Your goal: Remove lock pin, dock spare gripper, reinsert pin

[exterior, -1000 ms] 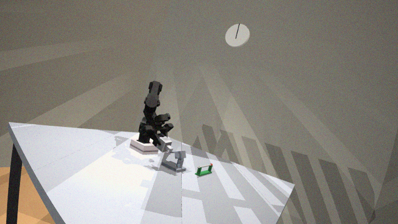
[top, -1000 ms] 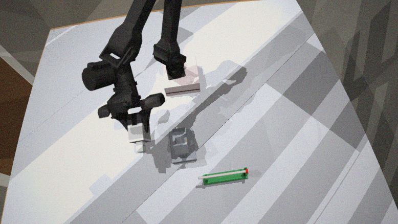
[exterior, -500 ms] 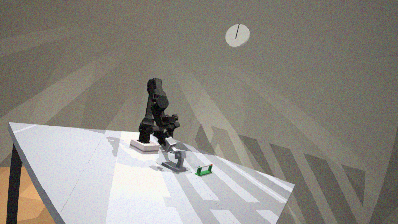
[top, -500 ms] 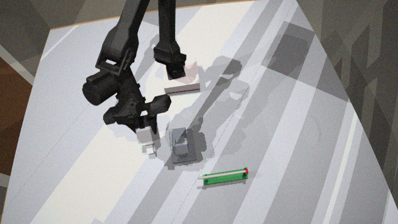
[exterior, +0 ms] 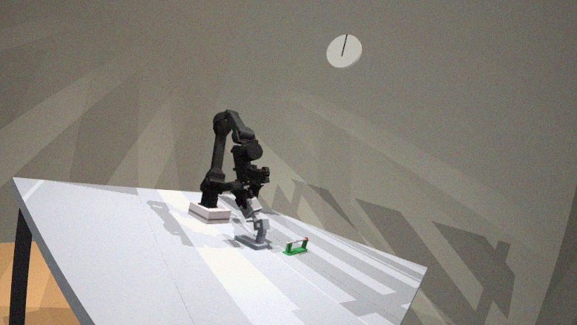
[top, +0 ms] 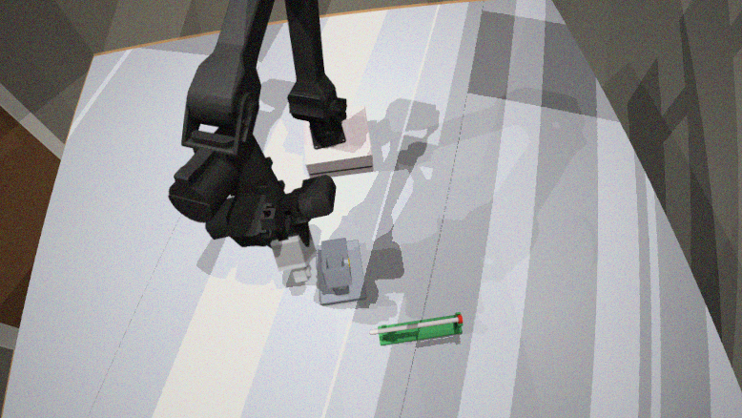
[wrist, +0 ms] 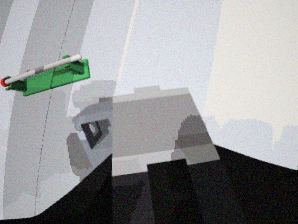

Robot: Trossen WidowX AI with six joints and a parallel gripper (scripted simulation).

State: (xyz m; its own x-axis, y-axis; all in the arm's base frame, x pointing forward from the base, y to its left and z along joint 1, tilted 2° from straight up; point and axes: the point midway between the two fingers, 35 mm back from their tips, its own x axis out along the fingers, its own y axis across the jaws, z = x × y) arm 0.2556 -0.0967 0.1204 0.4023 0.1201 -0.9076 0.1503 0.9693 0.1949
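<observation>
Landmark for this entry: the mount point(top: 338, 269), one grey socket block on its base plate on the tabletop point(top: 519, 260).

Item 1, spare gripper point(top: 291, 257): one, light grey, clamped in my gripper point(top: 296, 243) and off the tabletop. I read its long axis as tilted, the narrow spigot end pointing down and toward the near edge, just left of the mount in the top view. From the exterior view it hangs just above and behind the mount point(exterior: 258, 236), and I cannot tell whether they touch.

Item 2, lock pin point(top: 415, 325): one, white with a red head, lying flat along a green cradle point(top: 419, 332), to the right of the mount and nearer the front edge, well apart from it. Long axis runs left to right, the red head on the far side from the mount.

Item 3, arm: one, black, folded over from its pale base block point(top: 340, 165) behind the mount, wrist bent steeply downward.
</observation>
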